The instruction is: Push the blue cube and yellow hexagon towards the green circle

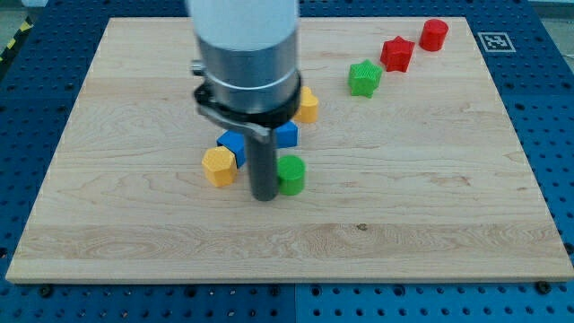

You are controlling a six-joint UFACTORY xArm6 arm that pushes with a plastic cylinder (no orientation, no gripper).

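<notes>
Tip placement: my tip touches the green circle at its nine o'clock, with the blue cube and yellow hexagon just beyond. No pincer exists. Better circle behind them, then push toward three o'clock.

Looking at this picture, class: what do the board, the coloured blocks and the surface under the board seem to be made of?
The board looks like pale wood with a smooth finish: grain lines and a small knot show. The blocks, such as the green circle and yellow hexagon, look like matte moulded or printed plastic, judging by their flat uniform colour. The blue surface is probably painted metal, given its regular grid of holes.
</notes>
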